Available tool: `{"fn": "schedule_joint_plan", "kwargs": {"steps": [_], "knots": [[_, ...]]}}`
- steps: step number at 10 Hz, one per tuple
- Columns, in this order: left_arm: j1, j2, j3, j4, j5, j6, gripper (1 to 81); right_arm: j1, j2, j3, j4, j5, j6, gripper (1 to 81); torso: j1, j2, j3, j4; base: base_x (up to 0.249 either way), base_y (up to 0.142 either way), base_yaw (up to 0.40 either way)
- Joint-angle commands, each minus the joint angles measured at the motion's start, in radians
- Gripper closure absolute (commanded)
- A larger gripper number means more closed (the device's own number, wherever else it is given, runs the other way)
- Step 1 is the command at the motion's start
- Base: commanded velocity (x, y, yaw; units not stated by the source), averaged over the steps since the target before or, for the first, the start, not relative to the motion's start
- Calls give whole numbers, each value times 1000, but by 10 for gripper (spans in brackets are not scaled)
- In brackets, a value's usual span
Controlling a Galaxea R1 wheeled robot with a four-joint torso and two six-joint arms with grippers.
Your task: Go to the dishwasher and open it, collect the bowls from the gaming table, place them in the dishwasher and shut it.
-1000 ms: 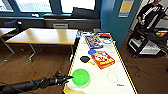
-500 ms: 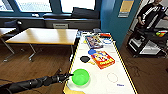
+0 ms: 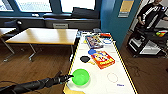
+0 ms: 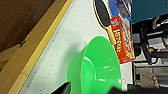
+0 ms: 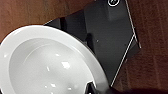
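Observation:
A bright green bowl is at the near left corner of the gaming table, which has a white top and a yellow edge. My left gripper reaches in from the left and is open at the bowl's near rim. In the left wrist view the green bowl looms large over the white tabletop, with my left gripper astride its wall. In the right wrist view my right gripper is shut on the rim of a white bowl, held above the wooden floor.
On the table behind the bowl lie a black paddle, a blue disc, a red game box and more boxes farther back. A wooden table stands to the left. A person stands by a black cart at right.
My left arm and the green bowl have barely shifted at the table's near corner. Everything else stays as it was.

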Motion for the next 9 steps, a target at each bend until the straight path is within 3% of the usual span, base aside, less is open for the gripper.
{"fn": "schedule_joint_plan", "kwargs": {"steps": [1, 7, 9], "knots": [[-104, 12, 2, 29, 13, 9, 10, 15, -28, 38, -25, -65, -7, 811, 0, 0, 0, 0, 0, 0, 0], [-88, 76, -22, 20, 19, -2, 10, 20, -28, 50, -27, -66, -8, 811, 0, 0, 0, 0, 0, 0, 0], [-70, 91, -38, 11, 19, -19, 10, 26, -28, 61, -27, -68, -8, 811, 0, 0, 0, 0, 0, 0, 0]]}}
